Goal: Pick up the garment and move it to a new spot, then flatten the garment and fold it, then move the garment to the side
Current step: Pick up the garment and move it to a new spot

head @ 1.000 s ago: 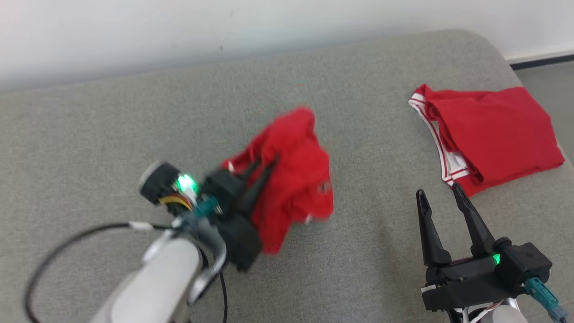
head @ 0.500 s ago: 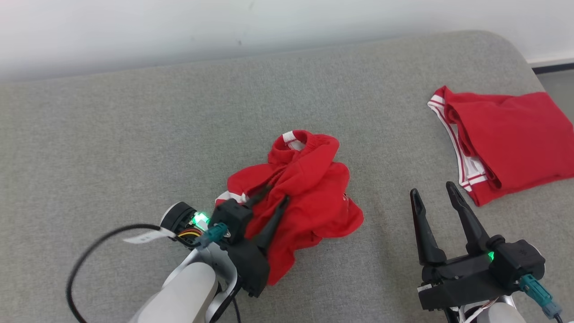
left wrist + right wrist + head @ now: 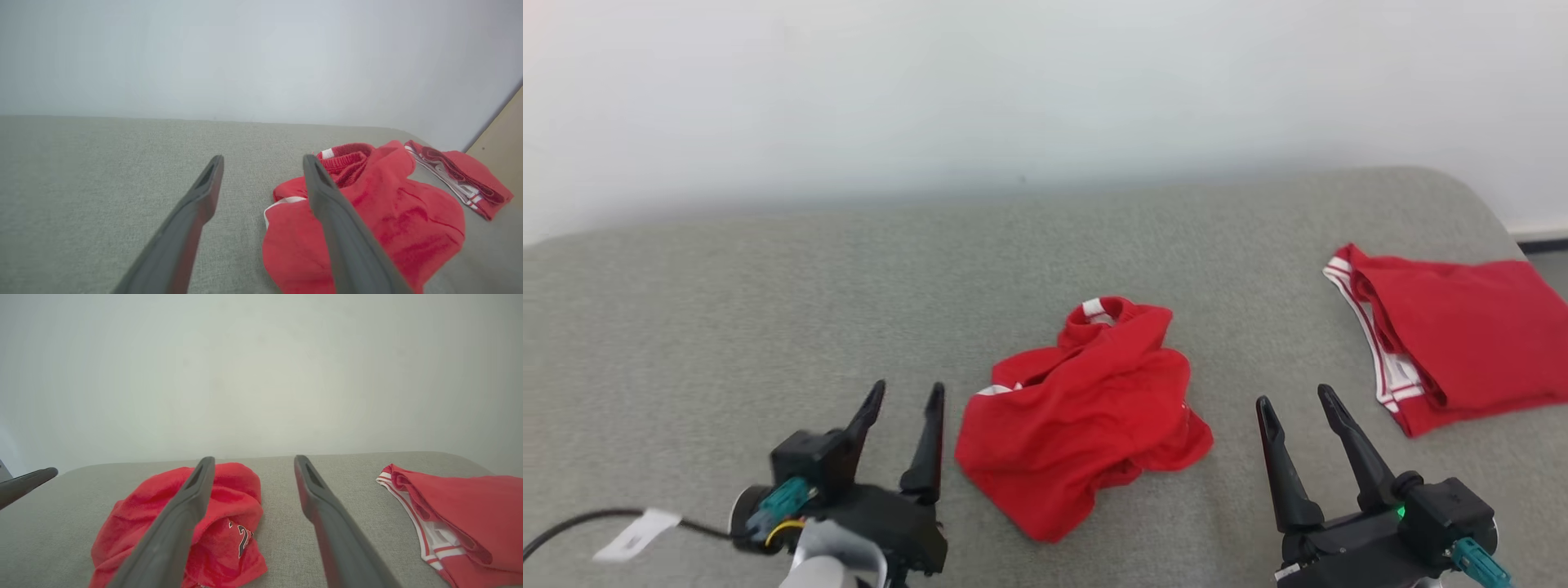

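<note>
I've got left hand (image 3: 907,386) and right hand (image 3: 1294,395) both spread apart and empty, crumpled red jersey garment (image 3: 1086,408) lying between them on grey fabric cushion (image 3: 727,327), nearer the left.

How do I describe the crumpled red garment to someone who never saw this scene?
Start at the grey upholstered surface. Near its middle lies the crumpled red garment. Unlike the folded red garment at the right edge, it is bunched up.
</note>
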Robot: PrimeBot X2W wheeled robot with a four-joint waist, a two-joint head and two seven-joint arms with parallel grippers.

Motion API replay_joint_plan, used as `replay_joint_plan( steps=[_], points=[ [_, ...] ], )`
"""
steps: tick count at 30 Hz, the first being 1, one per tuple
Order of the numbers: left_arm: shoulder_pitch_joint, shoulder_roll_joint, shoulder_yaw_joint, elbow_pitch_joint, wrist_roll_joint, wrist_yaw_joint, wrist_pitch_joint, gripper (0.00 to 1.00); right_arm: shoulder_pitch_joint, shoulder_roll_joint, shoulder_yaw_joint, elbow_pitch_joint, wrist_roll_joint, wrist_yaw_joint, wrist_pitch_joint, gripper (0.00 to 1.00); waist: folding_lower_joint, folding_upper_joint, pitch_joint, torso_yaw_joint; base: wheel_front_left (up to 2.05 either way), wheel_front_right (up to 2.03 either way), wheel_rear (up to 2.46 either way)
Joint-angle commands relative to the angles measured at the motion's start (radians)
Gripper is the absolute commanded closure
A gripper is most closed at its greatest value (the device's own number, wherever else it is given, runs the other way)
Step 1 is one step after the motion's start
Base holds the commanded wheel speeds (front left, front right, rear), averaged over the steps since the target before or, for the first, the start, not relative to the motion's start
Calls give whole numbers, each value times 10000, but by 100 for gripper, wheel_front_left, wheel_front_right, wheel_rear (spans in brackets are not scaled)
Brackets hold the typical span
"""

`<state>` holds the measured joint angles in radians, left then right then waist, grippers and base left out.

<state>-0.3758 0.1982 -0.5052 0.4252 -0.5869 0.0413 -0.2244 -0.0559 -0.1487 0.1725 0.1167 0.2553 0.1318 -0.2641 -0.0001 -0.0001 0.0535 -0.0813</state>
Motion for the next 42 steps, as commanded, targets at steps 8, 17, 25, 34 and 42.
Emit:
replay_joint_plan(
  steps=[8, 17, 25, 34, 42],
  points=[
    [1778, 353, 1170, -1419, 53, 848, -392, 0, 600, 17, -179, -120, 19, -26, -7, 0, 1, 1, -1002, 1089, 0, 0, 0],
    [3453, 1, 2453, -3094, 1010, 968, -402, 0, 1177, 133, -480, -403, -46, -26, -6, 0, 1, 1, -1270, 1374, 0, 0, 0],
    [4702, -576, 2879, -3455, 2274, 632, -404, 0, 1622, 190, -436, -426, 57, -26, -6, 0, 1, 1, -1452, 1334, 0, 0, 0],
    [5031, -1181, 3388, -3222, 2646, 152, -405, 0, 1791, 157, -443, -350, 68, -26, -6, 0, 1, 1, -1451, 1322, 0, 0, 0],
    [4929, -1374, 3746, -3077, 3090, -190, -405, 0, 1757, 179, -502, -317, 59, -26, -6, 0, 1, 1, -1407, 1318, 0, 0, 0]
  ],
)
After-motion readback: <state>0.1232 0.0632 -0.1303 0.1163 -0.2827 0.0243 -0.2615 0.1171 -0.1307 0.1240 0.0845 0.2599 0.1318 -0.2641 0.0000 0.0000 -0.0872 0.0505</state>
